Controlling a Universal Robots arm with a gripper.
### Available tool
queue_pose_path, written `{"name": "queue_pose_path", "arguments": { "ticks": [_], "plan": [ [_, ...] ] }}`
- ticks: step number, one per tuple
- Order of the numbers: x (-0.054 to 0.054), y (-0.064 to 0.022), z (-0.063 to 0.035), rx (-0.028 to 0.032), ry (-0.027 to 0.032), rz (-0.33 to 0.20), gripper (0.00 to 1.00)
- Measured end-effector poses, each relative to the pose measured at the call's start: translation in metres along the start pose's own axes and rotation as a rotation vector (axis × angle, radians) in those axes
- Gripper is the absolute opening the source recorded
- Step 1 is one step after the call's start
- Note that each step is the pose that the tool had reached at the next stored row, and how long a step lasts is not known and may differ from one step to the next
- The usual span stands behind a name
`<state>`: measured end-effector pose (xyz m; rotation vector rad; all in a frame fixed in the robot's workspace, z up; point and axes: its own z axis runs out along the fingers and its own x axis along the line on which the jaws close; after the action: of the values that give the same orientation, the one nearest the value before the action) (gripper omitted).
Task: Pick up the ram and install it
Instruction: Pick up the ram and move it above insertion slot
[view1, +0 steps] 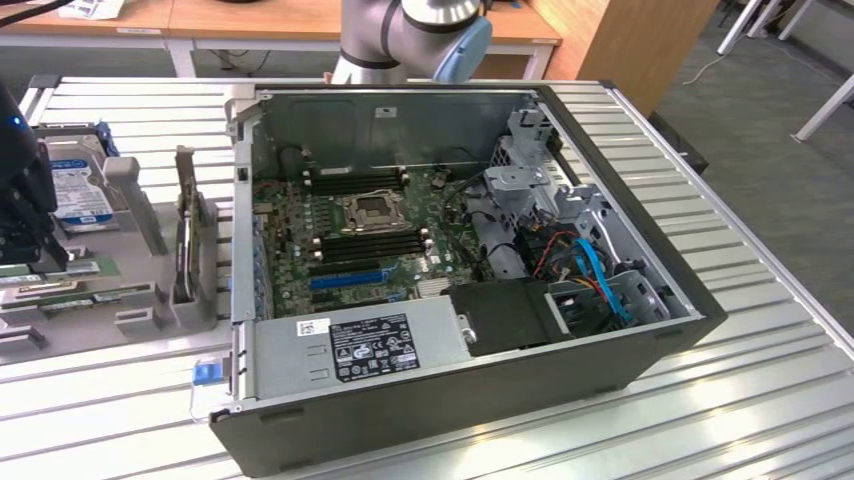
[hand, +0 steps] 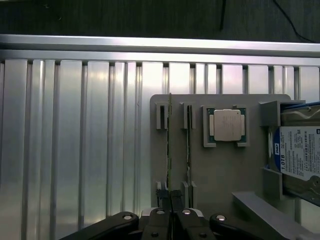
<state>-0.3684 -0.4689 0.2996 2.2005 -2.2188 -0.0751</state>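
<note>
Ribbed aluminium surface (hand: 75, 150) carries a grey fixture (hand: 220, 170) whose slots (hand: 161, 116) kept the ram (hand: 169, 145) on edge, so the hand (hand: 171, 205), closed, grips its thin faces.

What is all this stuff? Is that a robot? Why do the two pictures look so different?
Yes, that is a robot arm. One picture comes from a camera standing off to the side; the other comes from a camera on the arm's wrist, looking down past its end effector. On the metal table sits an open computer. Beside it is a grey tray holding parts: one thin green ram stick standing on edge, a square processor chip and a hard drive. The end effector is holding another stick.
</note>
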Motion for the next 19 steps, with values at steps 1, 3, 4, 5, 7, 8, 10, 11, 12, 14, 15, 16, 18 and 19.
{"name": "queue_pose_path", "arguments": {
  "ticks": [1,3,4,5,7,8,10,11,12,14,15,16,18,19],
  "plan": [
    [0.000,0.0001,-0.0018,0.0001,0.0000,0.000,0.12],
    [0.000,0.0003,-0.0054,0.0000,-0.0001,0.000,0.12],
    [0.000,0.0004,-0.0073,0.0000,0.0000,0.000,0.12],
    [0.000,0.0004,-0.0092,0.0000,0.0000,0.000,0.12],
    [0.000,0.0006,-0.0131,0.0000,0.0000,0.000,0.12],
    [0.000,0.0007,-0.0150,0.0000,0.0000,0.000,0.12],
    [0.000,0.0009,-0.0188,0.0000,0.0000,0.000,0.12],
    [0.000,0.0010,-0.0207,0.0001,-0.0001,0.000,0.12],
    [-0.001,0.0011,-0.0226,0.0000,-0.0001,0.000,0.12],
    [-0.001,0.0012,-0.0263,0.0000,0.0000,0.000,0.12],
    [-0.001,0.0013,-0.0283,0.0000,0.0000,0.000,0.12],
    [-0.001,0.0014,-0.0302,0.0001,0.0000,0.000,0.12],
    [-0.001,0.0016,-0.0343,0.0000,0.0000,0.000,0.12],
    [-0.001,0.0017,-0.0363,0.0000,0.0000,0.000,0.12]
  ]
}}
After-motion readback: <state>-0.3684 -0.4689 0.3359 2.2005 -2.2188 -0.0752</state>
